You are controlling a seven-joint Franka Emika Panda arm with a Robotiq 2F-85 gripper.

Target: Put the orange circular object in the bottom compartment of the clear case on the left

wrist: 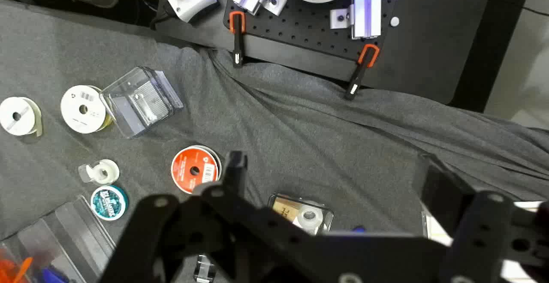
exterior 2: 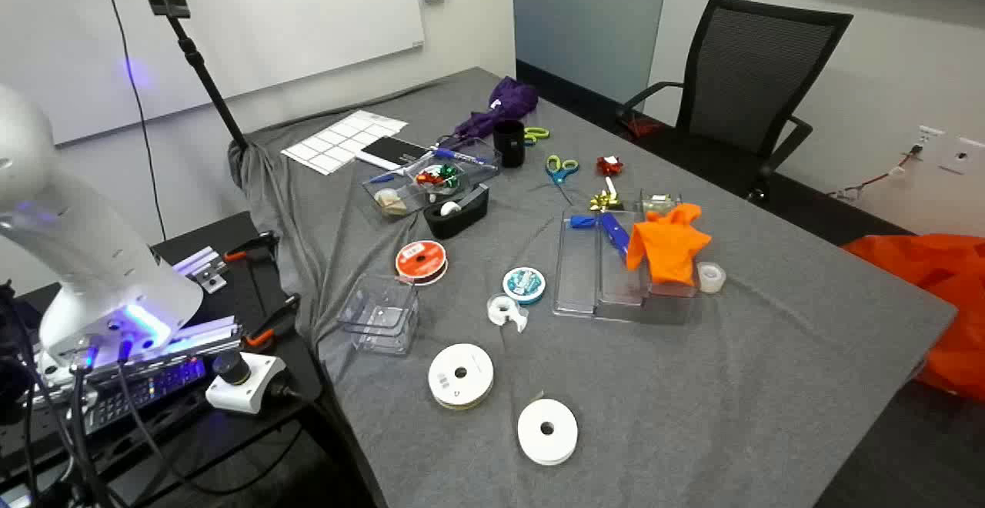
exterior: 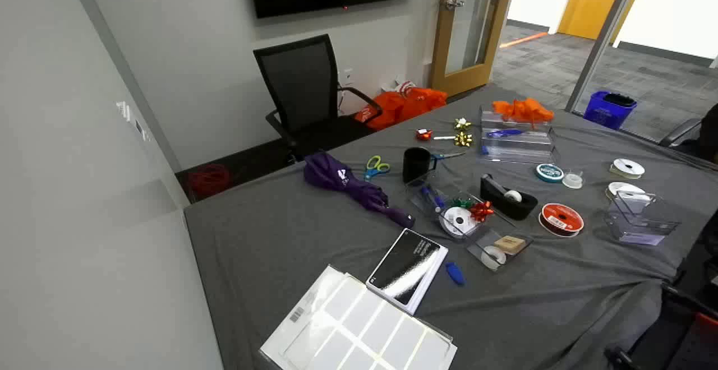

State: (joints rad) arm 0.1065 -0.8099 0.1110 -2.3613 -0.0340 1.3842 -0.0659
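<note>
While the gripper (wrist: pixel 336 186) hangs above a gray-draped table (wrist: pixel 291 141) with its fingers (wrist: pixel 236 169) set wide apart, an orange-faced ribbon spool (wrist: pixel 188 163) lies flat on the cloth, outside the gap between them. Its printed face points straight up and its axle stands upright; being round, it has no single long axis. A white barcode patch (wrist: pixel 209 172) marks the side right of the center hole in the wrist view. In both exterior views the spool sits near a black tape dispenser (exterior: pixel 507 197), dark ribbon showing below the orange disc. To the spool's left in one and behind it in the other is a stepped clear case (exterior: pixel 478 243), its bottom compartment holding a tan block (exterior: pixel 509 244) and a white roll (exterior: pixel 489 260). In the wrist view, the gripper hides much of that case, leaving the bottom compartment on show, and covers a bit of the spool's lower rim. A second clear case (exterior 2: pixel 575 285), partly under crumpled orange material (exterior 2: pixel 668 246) in both exterior views, is cut off at the wrist view's lower left corner, where the orange blurs. The robot arm (exterior 2: pixel 115 262) is cut by the left edge of an exterior view. The spool's print is too small to read.
</note>
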